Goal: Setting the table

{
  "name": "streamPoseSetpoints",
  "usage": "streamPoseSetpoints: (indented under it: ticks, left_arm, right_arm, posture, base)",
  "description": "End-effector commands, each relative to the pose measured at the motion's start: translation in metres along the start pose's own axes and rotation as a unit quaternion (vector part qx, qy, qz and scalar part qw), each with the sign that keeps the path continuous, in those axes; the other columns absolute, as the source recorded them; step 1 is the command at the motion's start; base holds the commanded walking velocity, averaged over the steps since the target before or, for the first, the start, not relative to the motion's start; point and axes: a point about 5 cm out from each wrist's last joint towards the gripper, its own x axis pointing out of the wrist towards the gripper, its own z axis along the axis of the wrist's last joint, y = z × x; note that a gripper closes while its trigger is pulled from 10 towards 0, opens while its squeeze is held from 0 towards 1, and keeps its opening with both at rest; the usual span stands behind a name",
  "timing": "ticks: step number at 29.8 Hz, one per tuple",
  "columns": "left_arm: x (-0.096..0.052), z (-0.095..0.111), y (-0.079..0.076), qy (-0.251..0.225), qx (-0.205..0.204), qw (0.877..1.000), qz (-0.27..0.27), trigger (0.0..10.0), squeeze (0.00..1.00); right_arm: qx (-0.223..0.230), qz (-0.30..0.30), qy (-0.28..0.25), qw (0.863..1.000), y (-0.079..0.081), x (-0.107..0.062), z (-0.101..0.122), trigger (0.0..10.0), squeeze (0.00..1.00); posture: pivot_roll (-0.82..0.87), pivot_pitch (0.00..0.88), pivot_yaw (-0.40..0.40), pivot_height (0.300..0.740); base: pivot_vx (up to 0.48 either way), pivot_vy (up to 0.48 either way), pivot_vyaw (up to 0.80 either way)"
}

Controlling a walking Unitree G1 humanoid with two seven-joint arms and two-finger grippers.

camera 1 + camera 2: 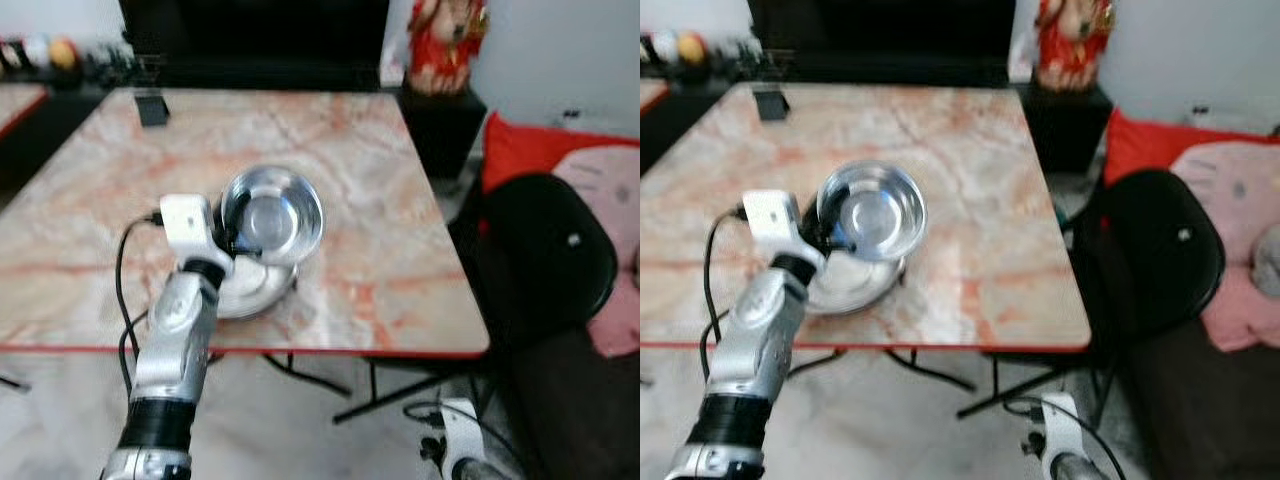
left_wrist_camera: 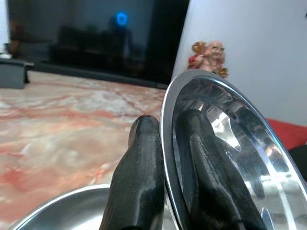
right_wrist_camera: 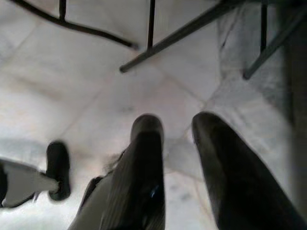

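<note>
Count, shiny round stainless-steel bowls: 1, one tilted bowl [image 1: 272, 216], with a steel plate [image 1: 250, 290] lying under it on the table. Pink-veined marble-patterned table with red edge [image 1: 390, 260]: 1; black round-backed chair [image 1: 545, 250]: 1; red and gold figurine [image 1: 447, 42]: 1; small dark rectangular block [image 1: 151, 107] on the table's far side: 1. Robot grippers with two black fingers: 2, left gripper [image 2: 165, 158] and right gripper [image 3: 177, 158].
</note>
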Motion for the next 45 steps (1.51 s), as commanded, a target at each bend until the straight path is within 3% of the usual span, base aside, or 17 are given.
streamPoseSetpoints:
  ticks: [1,15,22,28,29,31,32,36,45]
  left_arm:
    - [0.003,0.009,0.001,-0.017,0.006,1.000,0.001,10.0,0.00]
    - [0.001,0.007,0.034,-0.015,-0.043,0.993,0.108,10.0,0.00]
    - [0.001,0.005,0.066,-0.011,-0.076,0.976,0.206,10.0,0.00]
    - [0.002,0.003,0.075,-0.006,-0.103,0.969,0.225,10.0,0.00]
    - [0.003,0.004,0.073,-0.007,-0.098,0.972,0.216,10.0,0.00]
    - [0.006,0.009,0.061,-0.015,-0.042,0.986,0.163,10.0,0.00]
    - [0.007,0.012,0.049,-0.021,0.033,0.993,0.115,10.0,0.00]
    - [0.007,0.017,0.032,-0.038,0.090,0.993,0.058,10.0,0.00]
    - [0.005,0.021,0.037,-0.046,0.070,0.994,0.065,10.0,0.00]
  right_arm:
    - [-0.001,0.005,-0.004,1.000,0.004,0.001,0.002,10.0,0.00]
    - [-0.004,0.009,-0.003,1.000,0.003,0.001,0.003,10.0,0.00]
    - [-0.006,0.011,-0.002,1.000,0.004,0.001,0.003,10.0,0.00]
    - [-0.005,0.011,-0.003,1.000,0.004,0.001,0.003,10.0,0.00]
    - [-0.005,0.011,-0.003,1.000,0.004,0.001,0.003,10.0,0.00]
    - [-0.004,0.011,-0.003,1.000,0.004,0.001,0.003,10.0,0.00]
    - [-0.004,0.012,-0.003,1.000,0.004,0.001,0.003,10.0,0.00]
    - [-0.005,0.011,-0.003,1.000,0.004,0.001,0.003,10.0,0.00]
    - [-0.006,0.012,-0.003,1.000,0.003,0.001,0.004,10.0,0.00]
  posture:
    - [0.06,0.000,-0.043,0.740]
    - [0.06,0.000,-0.048,0.740]
    - [0.06,0.000,-0.051,0.740]
    - [0.06,0.000,-0.049,0.740]
    - [0.06,0.000,-0.049,0.740]
    - [0.06,0.000,-0.049,0.740]
    - [0.06,0.000,-0.051,0.740]
    - [0.06,0.000,-0.051,0.740]
    - [0.06,0.000,-0.052,0.740]
  base:
    - [0.000,0.000,0.00]
    - [0.000,0.000,0.00]
    - [0.000,0.000,0.00]
    - [0.000,0.000,0.00]
    - [0.000,0.000,0.00]
    - [0.000,0.000,0.00]
    - [0.000,0.000,0.00]
    - [0.000,0.000,0.00]
    - [0.000,0.000,0.00]
